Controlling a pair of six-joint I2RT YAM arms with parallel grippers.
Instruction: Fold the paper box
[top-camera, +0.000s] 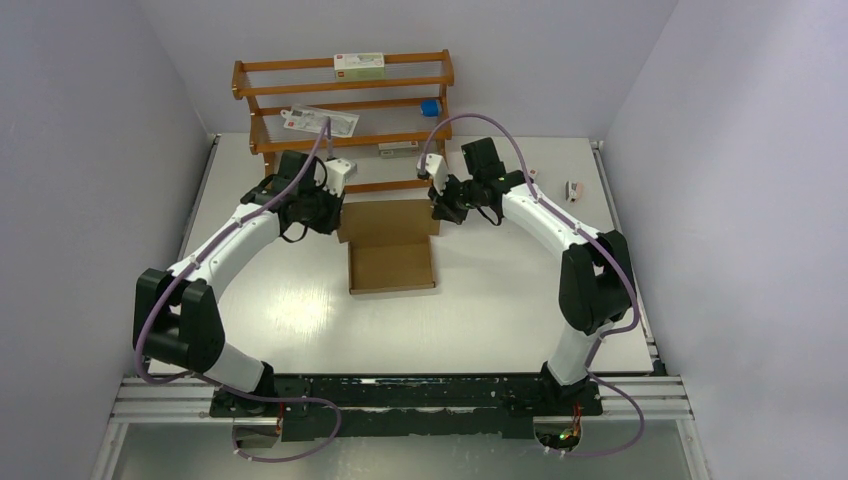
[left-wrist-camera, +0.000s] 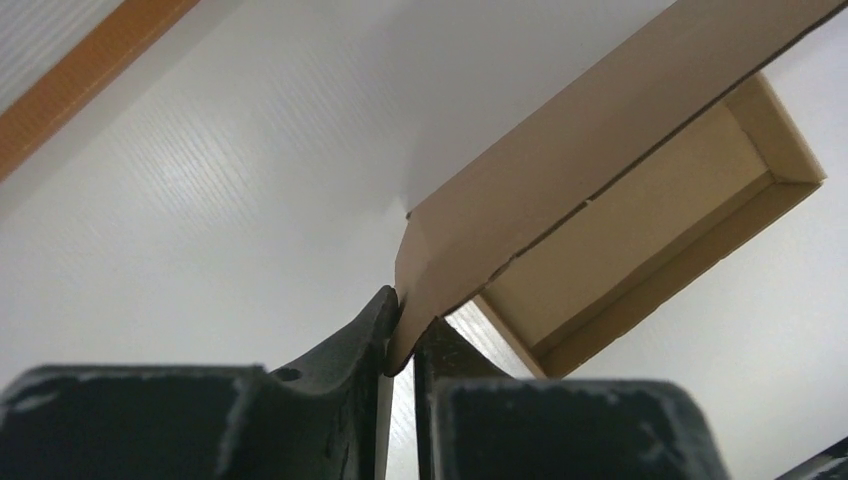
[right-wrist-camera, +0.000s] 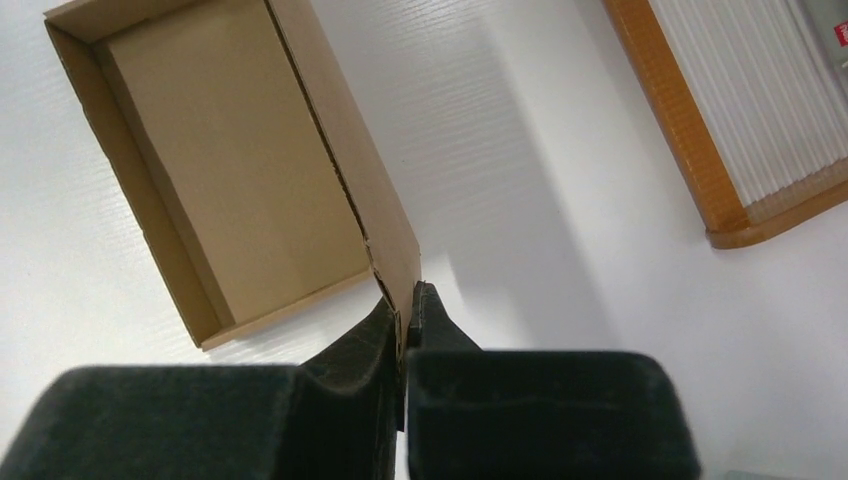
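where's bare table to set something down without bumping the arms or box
Widest free patch: table between the paper box and the arm bases. A narrower strip lies between the right arm and the table's right edge. Crowded at the far side: left hand and right hand pinch the box's flap corners just before the wooden rack.

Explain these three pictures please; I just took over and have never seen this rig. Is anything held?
Two robot arms are bolted at the near edge of the table. The wide picture looks down from above and behind them; the other two come from a camera on each wrist. On the table lies a brown cardboard paper box, its lid flap raised, before a wooden rack. The left hand and right hand each pinch a lid corner, shut on it.
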